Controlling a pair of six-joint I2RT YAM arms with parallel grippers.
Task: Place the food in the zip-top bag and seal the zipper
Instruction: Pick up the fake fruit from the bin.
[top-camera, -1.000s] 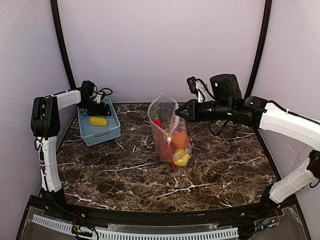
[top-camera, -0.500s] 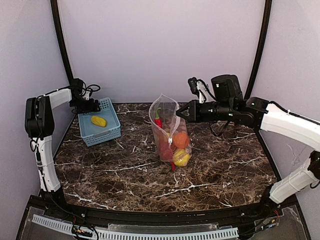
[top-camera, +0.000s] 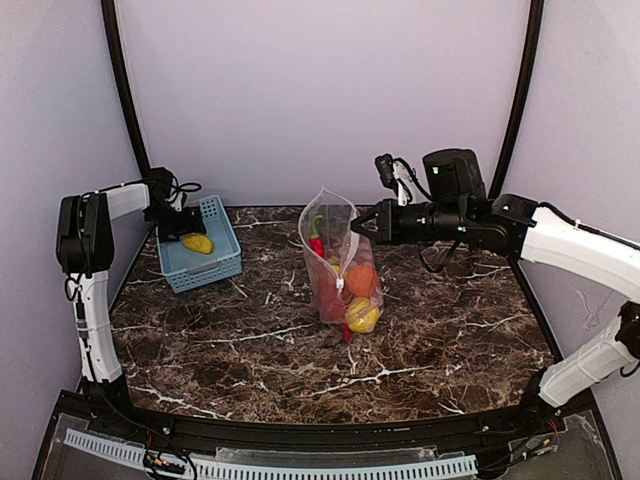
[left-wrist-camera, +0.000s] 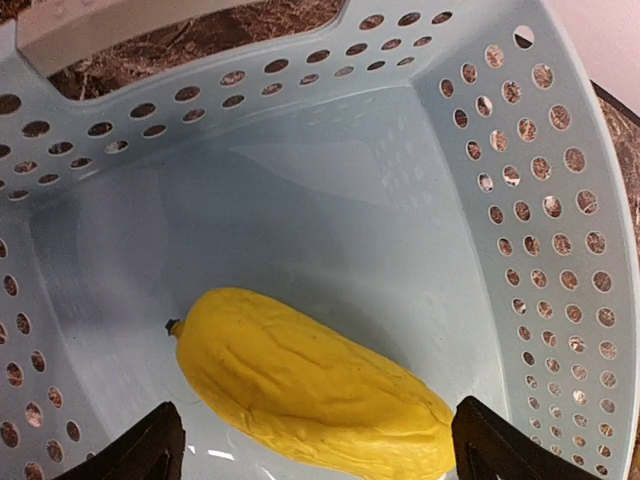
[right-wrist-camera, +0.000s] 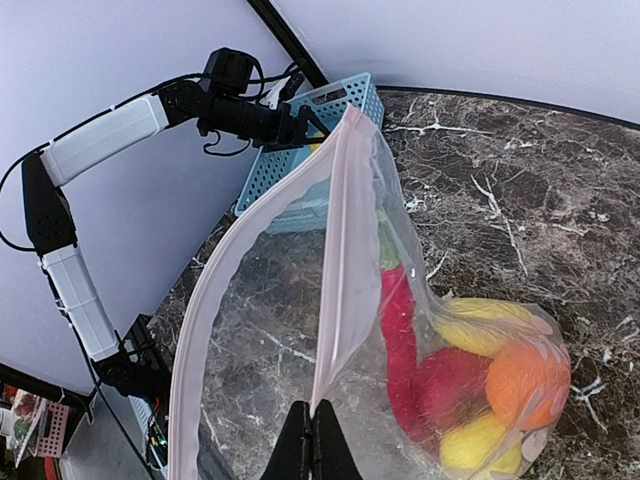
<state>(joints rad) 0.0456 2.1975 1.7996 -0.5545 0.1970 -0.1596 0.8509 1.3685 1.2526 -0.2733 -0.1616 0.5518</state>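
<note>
At mid-surface the zip-top bag (top-camera: 335, 262) stands upright on the dark marbled surface (top-camera: 250, 370), its mouth gaping. Low inside lie yellow pieces (top-camera: 362, 317), an orange ball (top-camera: 361, 280) and a round red piece (right-wrist-camera: 450, 385), with a long red chili (top-camera: 316, 240) standing along one side. The right gripper (top-camera: 357, 226) reaches in from the right and is pinched tight on the bag's mouth edge, on the pink zipper (right-wrist-camera: 345, 260). Farther back at the left sits a blue-grey basket (top-camera: 215, 268), with one long yellow piece (left-wrist-camera: 310, 380) lying on its floor. The left gripper (left-wrist-camera: 320, 447) hangs inside the basket, spread wide with one finger on either side of that piece and not closed on it.
</note>
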